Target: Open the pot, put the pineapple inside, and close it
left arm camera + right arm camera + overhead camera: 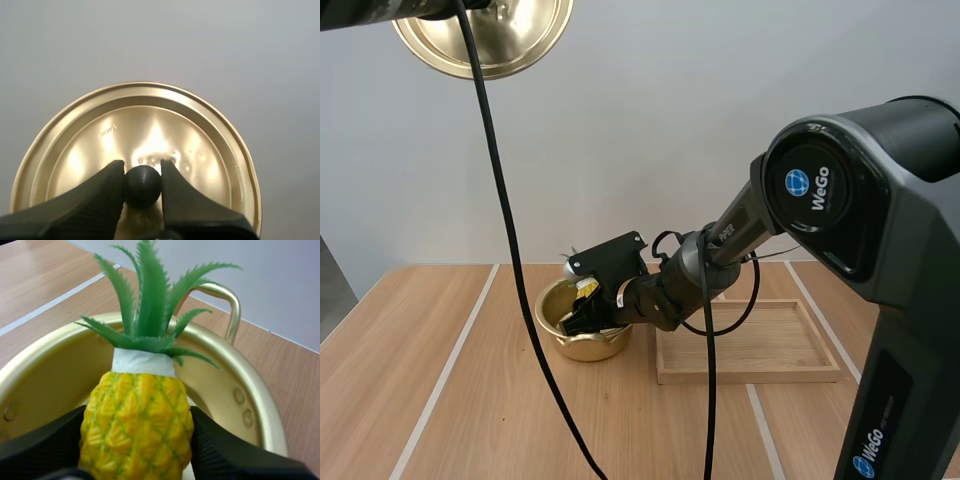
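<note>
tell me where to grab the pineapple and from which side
Grip the pineapple across its broad yellow body, coming from the base end, as the right gripper does. The rounded flanks suit a pinch from two sides; the thin, splayed leaves would likely slip.

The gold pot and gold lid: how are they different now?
The round gold metal pot sits on the wooden table; the round gold metal lid hangs high up. The pot is deep; the lid is shallow, with a black knob. The right gripper holds a yellow pineapple at the pot's mouth; the left gripper pinches the lid's knob. Both shine gold.
</note>
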Controlling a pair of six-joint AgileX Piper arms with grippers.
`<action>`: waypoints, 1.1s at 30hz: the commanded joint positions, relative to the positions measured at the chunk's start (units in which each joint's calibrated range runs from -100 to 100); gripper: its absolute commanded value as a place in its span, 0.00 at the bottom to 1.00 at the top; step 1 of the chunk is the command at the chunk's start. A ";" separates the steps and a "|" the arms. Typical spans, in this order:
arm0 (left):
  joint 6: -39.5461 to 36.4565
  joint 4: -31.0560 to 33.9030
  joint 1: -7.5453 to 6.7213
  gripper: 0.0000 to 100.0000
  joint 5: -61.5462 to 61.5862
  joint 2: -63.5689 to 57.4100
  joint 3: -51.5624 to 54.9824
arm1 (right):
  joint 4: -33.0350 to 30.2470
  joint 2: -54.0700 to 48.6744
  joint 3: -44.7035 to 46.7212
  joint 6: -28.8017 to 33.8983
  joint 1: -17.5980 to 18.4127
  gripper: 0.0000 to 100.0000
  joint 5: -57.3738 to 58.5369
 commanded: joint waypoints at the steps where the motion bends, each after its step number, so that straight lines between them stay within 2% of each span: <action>1: -0.59 -0.62 0.13 0.00 -0.57 -0.39 -0.39 | -1.04 0.11 0.42 -0.04 0.19 0.00 4.77; 6: -0.59 -0.62 0.13 0.00 -0.57 -0.39 -0.39 | -1.04 0.11 0.42 -0.04 0.19 0.01 4.76; 8: -0.59 -0.62 0.13 0.00 -0.57 -0.39 -0.39 | -1.18 0.11 0.42 -0.04 0.19 0.29 4.76; 11: -0.59 -0.62 0.13 0.00 -0.57 -0.39 -0.39 | -1.18 0.11 0.42 -0.04 0.19 0.96 3.46; 12: -0.59 -0.62 0.13 0.00 -0.57 -0.39 -0.39 | -1.18 0.11 0.42 -0.04 0.19 1.00 2.92; 23: -0.59 -0.62 0.13 0.00 -0.57 -0.39 -0.39 | -1.18 -0.52 0.42 -0.04 0.19 1.00 1.88; 30: -0.59 -0.62 0.13 0.00 -0.57 -0.39 -0.39 | -2.34 -6.68 0.42 -0.04 0.19 1.00 -4.69; 33: -0.59 -0.62 0.13 0.00 -0.57 -0.39 -0.39 | -2.34 -9.37 -0.90 -0.04 0.19 1.00 -3.99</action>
